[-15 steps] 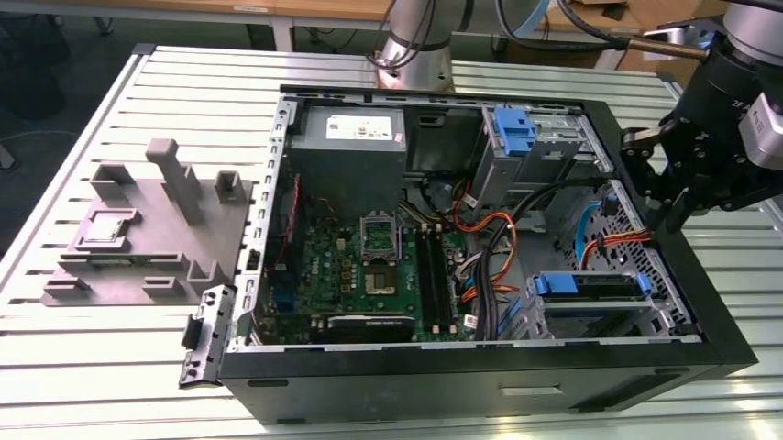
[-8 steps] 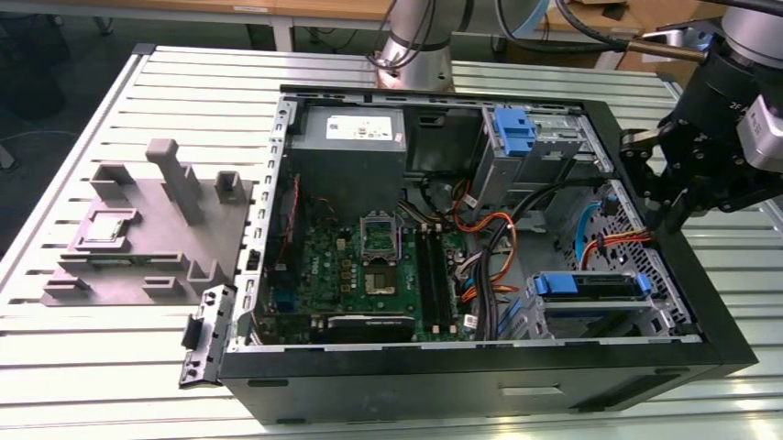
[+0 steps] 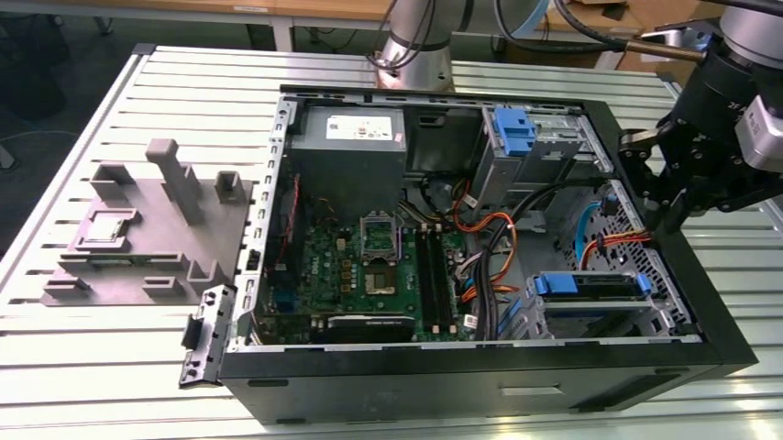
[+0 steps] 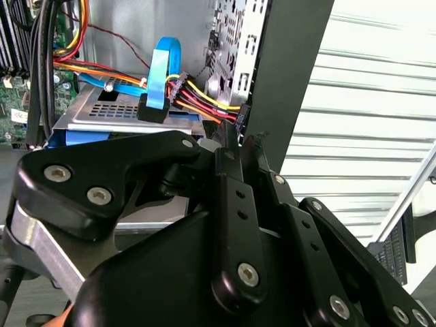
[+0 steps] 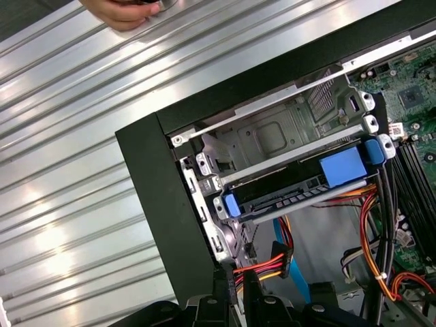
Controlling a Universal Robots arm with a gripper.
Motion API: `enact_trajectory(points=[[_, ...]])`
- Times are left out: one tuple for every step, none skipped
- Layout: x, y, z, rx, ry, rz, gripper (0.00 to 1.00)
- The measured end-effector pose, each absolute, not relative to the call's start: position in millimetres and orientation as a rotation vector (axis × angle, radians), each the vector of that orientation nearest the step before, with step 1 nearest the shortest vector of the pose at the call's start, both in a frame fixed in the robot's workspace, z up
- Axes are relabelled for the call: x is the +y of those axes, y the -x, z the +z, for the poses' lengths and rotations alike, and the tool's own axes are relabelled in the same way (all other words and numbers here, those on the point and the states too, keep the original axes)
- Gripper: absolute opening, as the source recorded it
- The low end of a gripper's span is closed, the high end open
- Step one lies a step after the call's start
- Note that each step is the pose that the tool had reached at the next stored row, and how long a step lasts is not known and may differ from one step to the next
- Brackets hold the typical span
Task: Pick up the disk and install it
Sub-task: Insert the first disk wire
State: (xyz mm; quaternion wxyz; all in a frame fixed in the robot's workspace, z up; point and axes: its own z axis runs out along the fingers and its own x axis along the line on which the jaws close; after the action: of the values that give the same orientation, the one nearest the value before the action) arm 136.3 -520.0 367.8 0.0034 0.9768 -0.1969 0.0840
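The gripper [image 3: 672,220] is seen at the exterior view's right, hung over the right-hand wall of the open computer case [image 3: 490,390]. In the second wrist view the gripper [image 4: 244,144] is shown with its two black fingers [image 4: 229,160] drawn almost together at the tips. Nothing is seen clamped between them. In the first wrist view the gripper [image 5: 237,285] is found just inside the case's black wall, close to a bundle of red, yellow and orange wires [image 5: 262,268]; whether the wall or the wires are touched cannot be told.

The disk [image 3: 589,285] is seen in the lower right of the exterior view, lying flat in the metal drive bay [image 3: 636,321] inside the case, with its blue carrier turned upward. In the first wrist view the disk [image 5: 300,185] is shown seated across that bay, with blue plastic at both ends, well apart from the gripper.

The case is laid on its side on a slatted metal table [image 3: 147,385]. A green motherboard [image 3: 355,266], a grey power supply [image 3: 352,133] and a second bay carrying a blue bracket [image 3: 515,131] are held within it. A grey holder block [image 3: 141,229] is set on the table at the exterior view's left, beside the case. A person's hand [image 5: 126,10] is seen over the table in the first wrist view.
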Motion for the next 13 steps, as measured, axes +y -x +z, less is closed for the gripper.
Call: enact_trajectory(points=[[-520.0,-136.3,367.5,-0.617,-3.062,0.263,0.24],[-520.0,-136.3,367.1,-0.617,-3.062,0.263,0.24],[-520.0,-136.3,366.3,-0.618,-3.062,0.263,0.24],[-520.0,-136.3,365.5,-0.618,-3.062,0.263,0.24],[-519.9,-136.4,365.1,-0.617,-3.062,0.263,0.24],[-519.9,-137.1,364.7,-0.615,-3.063,0.263,0.24],[-519.9,-137.4,364.7,-0.613,-3.063,0.263,0.24],[-519.9,-137.9,364.8,-0.612,-3.064,0.263,0.24],[-519.9,-137.9,364.7,-0.611,-3.064,0.263,0.24],[-519.9,-137.9,364.7,-0.612,-3.064,0.263,0.24],[-519.9,-137.9,364.6,-0.612,-3.064,0.263,0.24],[-519.9,-137.9,364.7,-0.612,-3.064,0.263,0.24],[-519.9,-138.0,364.6,-0.612,-3.064,0.263,0.24]])
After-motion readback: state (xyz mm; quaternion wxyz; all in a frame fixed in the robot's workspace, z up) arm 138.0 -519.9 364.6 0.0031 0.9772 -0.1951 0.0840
